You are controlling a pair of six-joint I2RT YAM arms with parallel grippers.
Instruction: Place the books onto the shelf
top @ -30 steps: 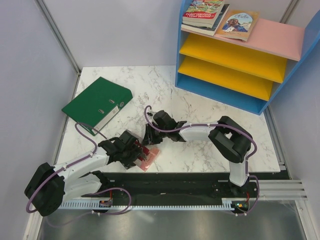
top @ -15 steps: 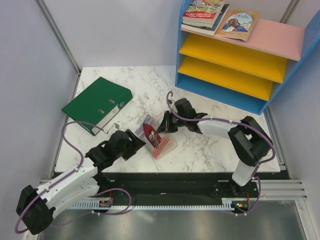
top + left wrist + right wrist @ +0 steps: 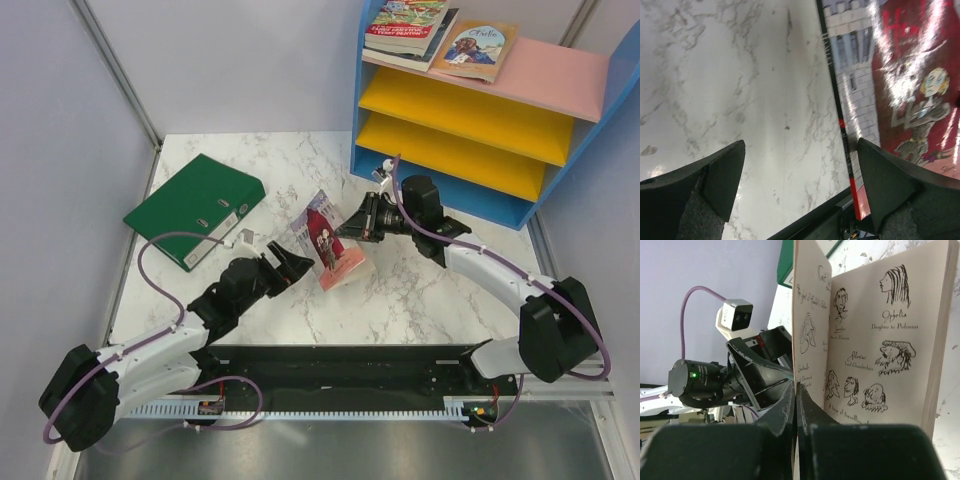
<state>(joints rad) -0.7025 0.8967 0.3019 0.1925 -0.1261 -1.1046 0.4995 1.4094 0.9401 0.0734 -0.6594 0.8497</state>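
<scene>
Left tool [image 3: 293,264], jaws spread, at eight o'clock of a pink-red paperback book [image 3: 325,238] tilted over the white marble table [image 3: 290,170]; right tool [image 3: 352,224], pressed together, pinches its cover at two o'clock. Light, floppy: likely steadier gripped near the spine

Four books [image 3: 405,20] are visible: a two-book stack [image 3: 443,38], a tan book [image 3: 476,48], a red book [image 3: 328,242]. One shelf [image 3: 450,192] with two yellow boards [image 3: 460,112]. One binder [image 3: 195,208]. One left end effector [image 3: 298,265], one right end effector [image 3: 350,227].
</scene>
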